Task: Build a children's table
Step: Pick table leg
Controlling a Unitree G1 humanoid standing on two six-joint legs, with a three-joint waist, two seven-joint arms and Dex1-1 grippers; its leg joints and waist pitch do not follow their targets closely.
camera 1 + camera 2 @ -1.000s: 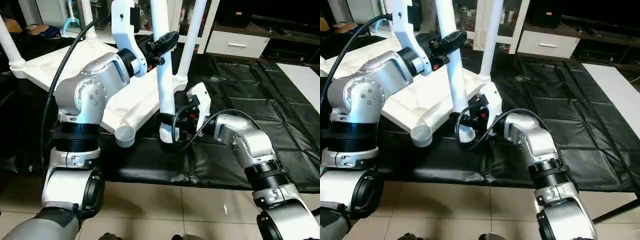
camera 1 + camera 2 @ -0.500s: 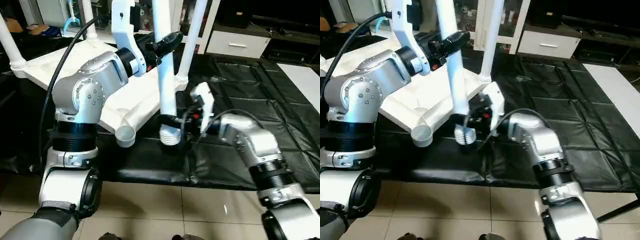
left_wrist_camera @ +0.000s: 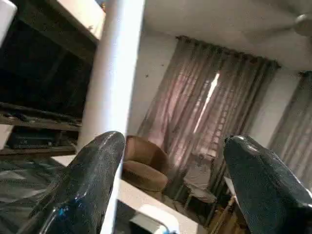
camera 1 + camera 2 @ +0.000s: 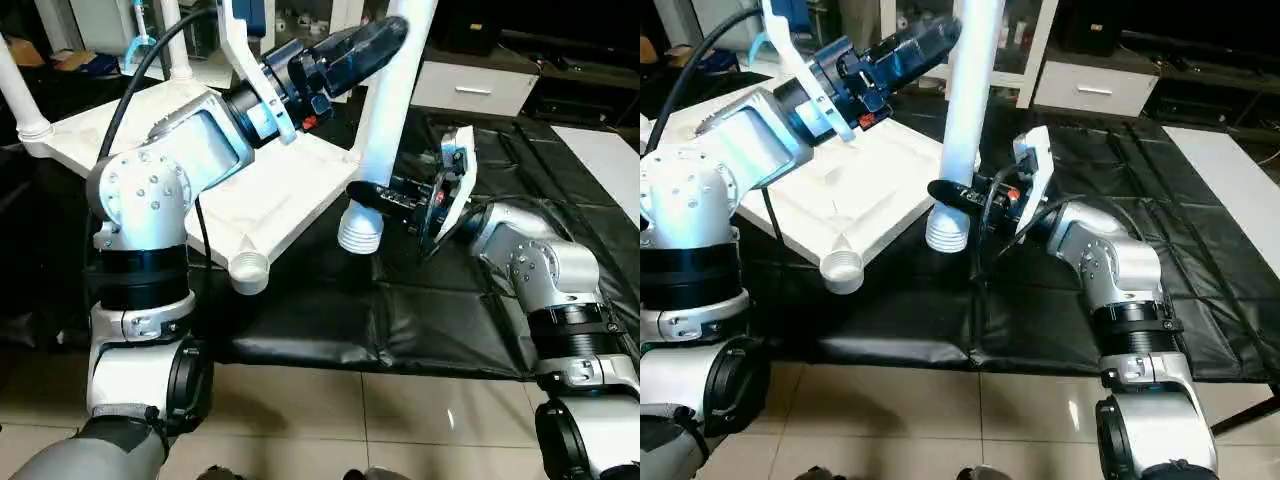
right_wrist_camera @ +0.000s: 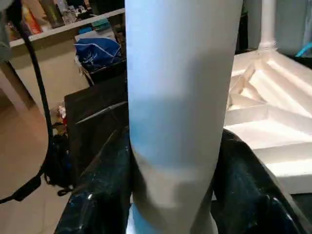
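the loose white leg [image 4: 385,110] is the landmark: it stands nearly upright, tilted a bit, w/ its ribbed lower end [image 4: 360,232] hanging just above the black-covered work surface [image 4: 480,300] & apart from it. the right gripper [image 4: 385,197] is clamped on the leg just above that ribbed end, one black finger on each side of the tube, both touching it; the right wrist view shows the fingers [image 5: 102,195] pressed to the tube's two sides. the left gripper [image 4: 365,45] is higher up the leg, jaws spread wide; in the left wrist view one finger [image 3: 92,170] sits just beside the tube, the other well apart from it, nothing held. the upside-down white tabletop [image 4: 200,150] lies just left of the leg, ribbed underside up. its near open corner socket [image 4: 250,272] is left of & lower than the leg's ribbed end, not touching it. another leg [image 4: 20,95] stands fitted in the tabletop's far-left corner, one more [image 4: 175,40] at the far corner behind the left arm. tiled floor [image 4: 330,420] runs below the work surface's near edge. a white drawer cabinet [image 4: 475,88] stands beyond the leg, to its right.
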